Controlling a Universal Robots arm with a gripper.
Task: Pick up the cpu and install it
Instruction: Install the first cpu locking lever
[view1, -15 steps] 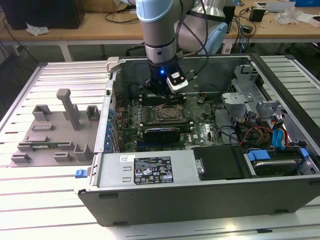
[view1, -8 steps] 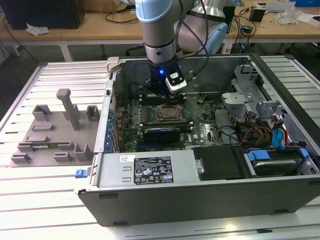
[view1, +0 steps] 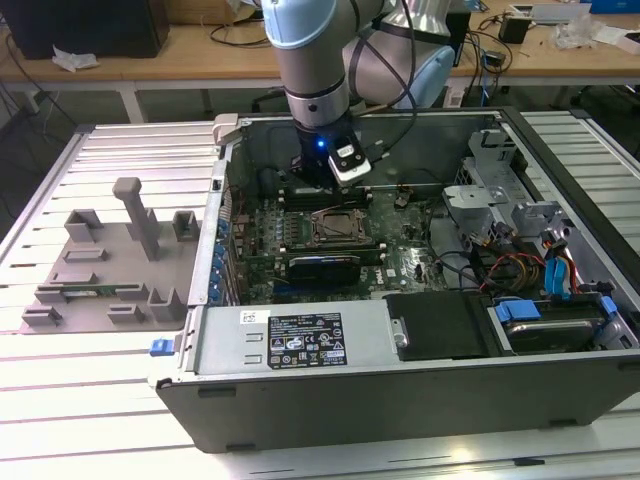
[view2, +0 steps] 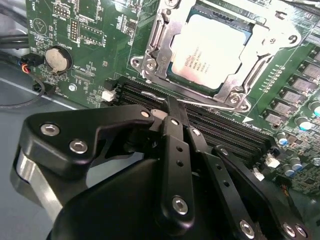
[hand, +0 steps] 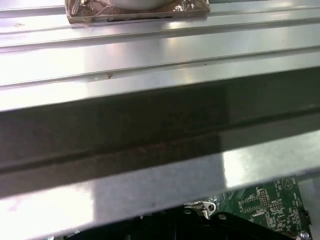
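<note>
The small square silvery-grey cpu (view2: 212, 50) already sits in the metal-framed socket (view2: 150, 62) just beyond the black gripper (view2: 167, 107), whose jaws appear pinched together and empty, so seating looks done; next calls for securing the frame.

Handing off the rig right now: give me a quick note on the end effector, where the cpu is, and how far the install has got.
End effector: empty, fingers together, over the memory slots beside the socket.
The cpu: already lying in the motherboard socket inside the computer case, metal top plate up.
Done: pick and placement.
Left: I cannot tell whether the socket's retention frame is latched; check it.
</note>
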